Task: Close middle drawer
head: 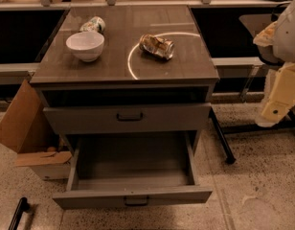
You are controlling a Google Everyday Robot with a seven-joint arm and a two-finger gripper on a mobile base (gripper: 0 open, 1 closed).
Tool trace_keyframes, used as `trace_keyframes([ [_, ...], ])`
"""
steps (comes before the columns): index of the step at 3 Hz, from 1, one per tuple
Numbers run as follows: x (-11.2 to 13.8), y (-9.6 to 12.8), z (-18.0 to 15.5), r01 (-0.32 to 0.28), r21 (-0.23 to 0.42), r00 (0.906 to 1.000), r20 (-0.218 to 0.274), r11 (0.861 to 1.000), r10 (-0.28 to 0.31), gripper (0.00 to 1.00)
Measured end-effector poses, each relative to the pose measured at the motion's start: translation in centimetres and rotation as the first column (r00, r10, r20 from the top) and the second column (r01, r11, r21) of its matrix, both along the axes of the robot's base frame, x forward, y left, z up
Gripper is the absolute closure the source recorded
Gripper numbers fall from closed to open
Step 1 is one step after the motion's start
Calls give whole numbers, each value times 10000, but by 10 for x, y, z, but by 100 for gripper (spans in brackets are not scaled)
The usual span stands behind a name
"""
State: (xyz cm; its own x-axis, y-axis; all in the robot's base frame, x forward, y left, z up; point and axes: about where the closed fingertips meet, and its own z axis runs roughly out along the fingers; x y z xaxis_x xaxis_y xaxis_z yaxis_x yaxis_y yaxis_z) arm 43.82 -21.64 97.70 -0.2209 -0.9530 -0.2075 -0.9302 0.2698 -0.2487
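Observation:
The middle drawer (133, 164) is pulled far out toward me. Its deep plain box is empty, and its flat front (90, 199) carries a small dark bar handle (136, 201). Above it, the top drawer (90, 119) with its own dark handle (129, 116) stands only slightly out under the cabinet top. The lowest drawer is hidden beneath the open one. My gripper (273, 111), cream-coloured on the white arm (291, 30), hangs at the right edge of the view. It is well to the right of the cabinet, higher than the cabinet top, and touches nothing.
On the cabinet top (186, 66) stand a white bowl (85, 45), a crushed can (157, 46) and a lying can (93, 24). An open cardboard box (28, 128) sits left of the cabinet. A black diagonal leg (221, 140) is at the right and a black bar (18, 213) at the bottom left.

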Motion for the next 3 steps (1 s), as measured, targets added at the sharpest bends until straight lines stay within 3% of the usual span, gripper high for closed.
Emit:
trace_keyframes([
  [1, 0, 0, 0, 0, 3, 10000, -2, 10000, 0, 0],
  [2, -12, 6, -21, -65, 501, 9990, -437, 9987, 87, 0],
  [3, -38, 29, -68, -127, 1599, 9925, -1182, 9870, 319, 0],
])
